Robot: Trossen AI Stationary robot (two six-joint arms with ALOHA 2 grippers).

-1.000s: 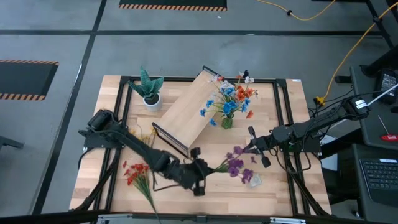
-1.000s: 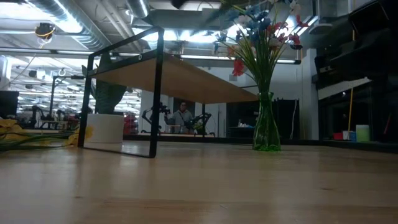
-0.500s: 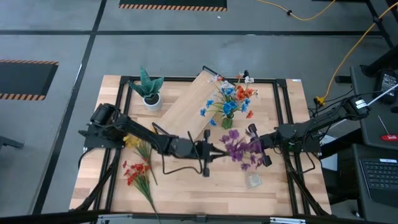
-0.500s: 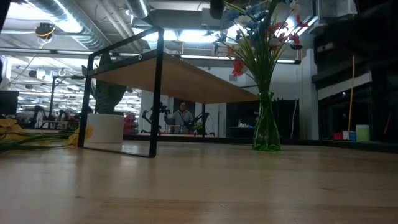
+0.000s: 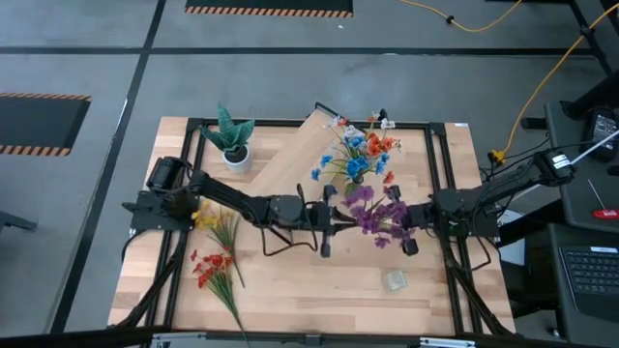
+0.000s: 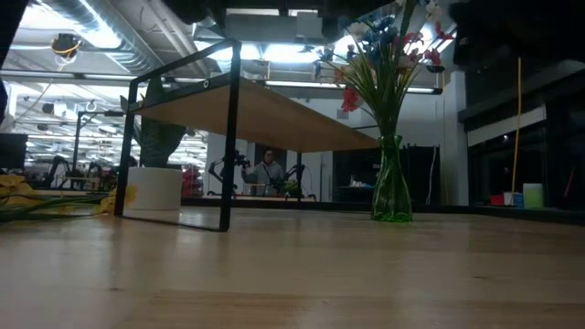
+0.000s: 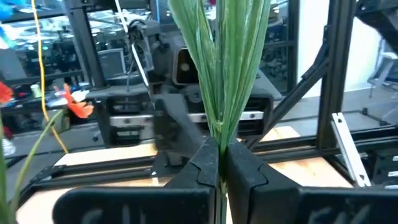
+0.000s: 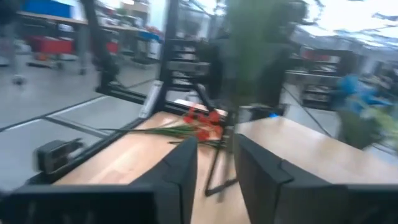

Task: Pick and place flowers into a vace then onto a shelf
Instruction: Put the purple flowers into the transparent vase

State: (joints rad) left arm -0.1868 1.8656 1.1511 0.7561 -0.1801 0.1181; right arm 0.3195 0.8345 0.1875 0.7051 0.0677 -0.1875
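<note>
A: How far along is the task?

B: On the left of the surface, yellow flowers and red flowers lie unpicked. The left gripper is closed on the stems of a purple sprig; the right gripper, fingers apart, is beside its blossoms.

A: And the vase?

B: The vace holds blue and orange flowers and stands on the surface beside the shelf, not on it.
</note>
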